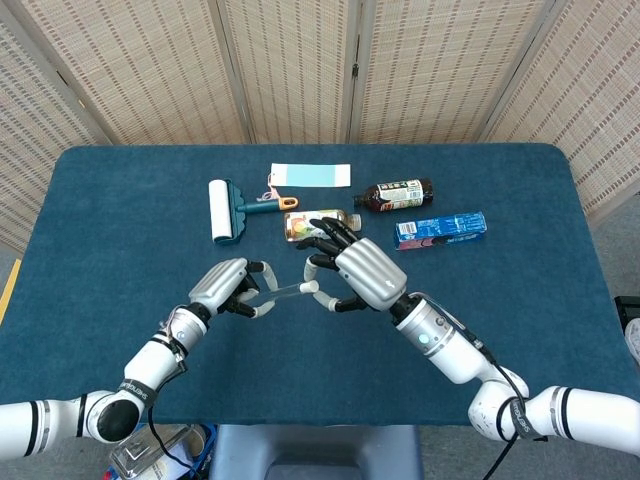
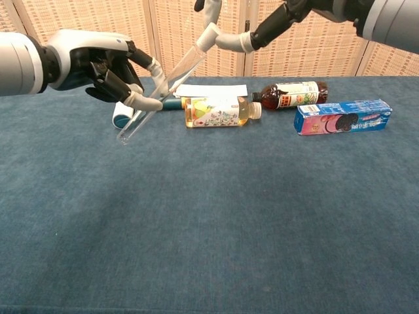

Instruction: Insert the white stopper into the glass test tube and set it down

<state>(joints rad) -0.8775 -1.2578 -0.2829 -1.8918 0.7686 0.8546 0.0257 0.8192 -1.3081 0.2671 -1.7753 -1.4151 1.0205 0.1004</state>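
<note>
My left hand (image 1: 228,286) (image 2: 108,68) holds the clear glass test tube (image 2: 157,95) (image 1: 281,292) above the table, tilted with its open mouth up and to the right. My right hand (image 1: 358,272) pinches the white stopper (image 2: 207,36) (image 1: 309,288) at its fingertips (image 2: 230,42) and holds it right at the tube's mouth. How deep the stopper sits in the tube cannot be made out. In the chest view most of the right hand is cut off by the top edge.
On the far half of the blue table (image 1: 120,200) lie a lint roller (image 1: 222,210), a white-blue card (image 1: 311,175), a juice bottle (image 2: 219,111), a dark bottle (image 1: 396,194) and a blue cookie box (image 1: 440,229). Folding screens stand behind.
</note>
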